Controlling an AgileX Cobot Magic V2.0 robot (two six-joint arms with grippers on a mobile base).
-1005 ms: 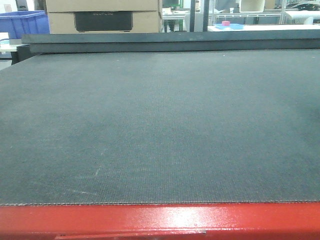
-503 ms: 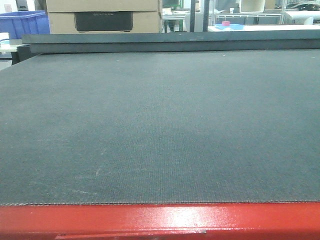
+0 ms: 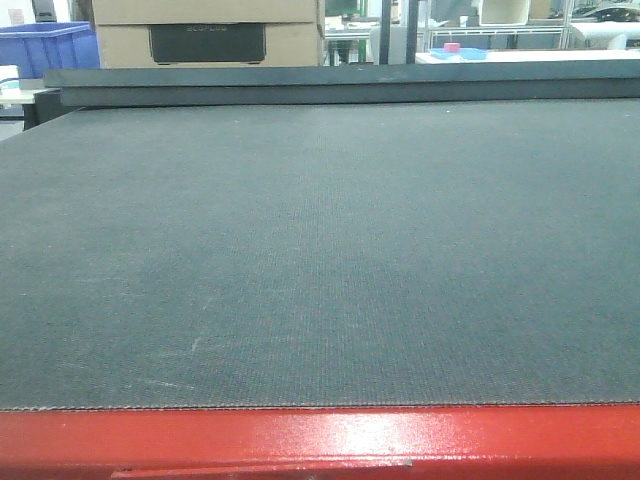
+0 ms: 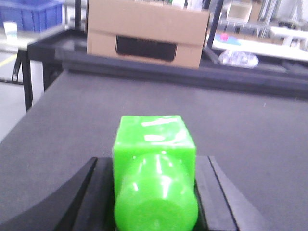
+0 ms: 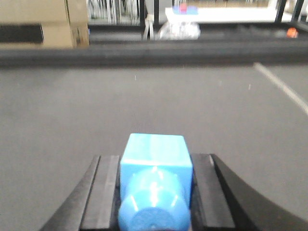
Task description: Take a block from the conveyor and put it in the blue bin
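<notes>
The conveyor's dark grey belt (image 3: 320, 250) fills the front view above its red frame (image 3: 320, 445); no block lies on it there and neither gripper shows in that view. In the left wrist view my left gripper (image 4: 153, 161) is shut on a glossy green block (image 4: 154, 137), held over the belt (image 4: 250, 130). In the right wrist view my right gripper (image 5: 155, 159) is shut on a light blue block (image 5: 154, 147) over the belt (image 5: 144, 96). A blue bin (image 3: 45, 45) stands far back left and also shows in the left wrist view (image 4: 33, 14).
A cardboard box (image 3: 205, 30) stands beyond the belt's far rail (image 3: 340, 82), and shows in the left wrist view (image 4: 144, 31). Tables with small items (image 3: 455, 50) lie far back right. A white stripe (image 5: 281, 86) crosses the belt's right side.
</notes>
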